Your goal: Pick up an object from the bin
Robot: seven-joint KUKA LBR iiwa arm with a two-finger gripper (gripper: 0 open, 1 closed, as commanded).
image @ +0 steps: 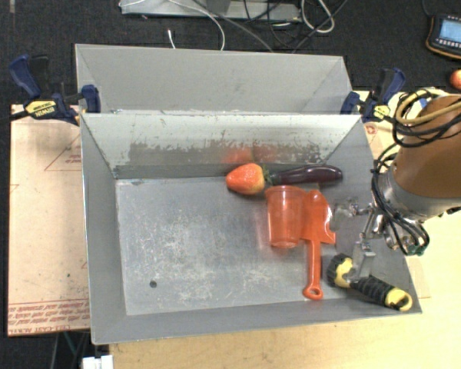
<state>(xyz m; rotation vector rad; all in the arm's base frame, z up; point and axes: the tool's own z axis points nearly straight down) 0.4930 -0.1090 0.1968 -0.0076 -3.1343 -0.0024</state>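
Five loose things in a grey metal bin (100, 229), one of each kind.
One strawberry (246, 179) and one dark aubergine (306, 175) lie at the far wall, with one orange cup (283, 218) and one orange scoop (316, 241) just beside them. One black-and-yellow tool (371, 288) lies in the near right corner. The bin stands on a pale worktop (292, 348) over dark carpet (31, 21). The arm reaches down, its fingers (362, 254) above the tool's yellow end; I cannot tell if they are open or closed.

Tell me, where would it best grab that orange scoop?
Take the scoop by its thin handle, from above, closing across it. The handle lies flat and free on the bin floor; the wide blade sits against the cup.
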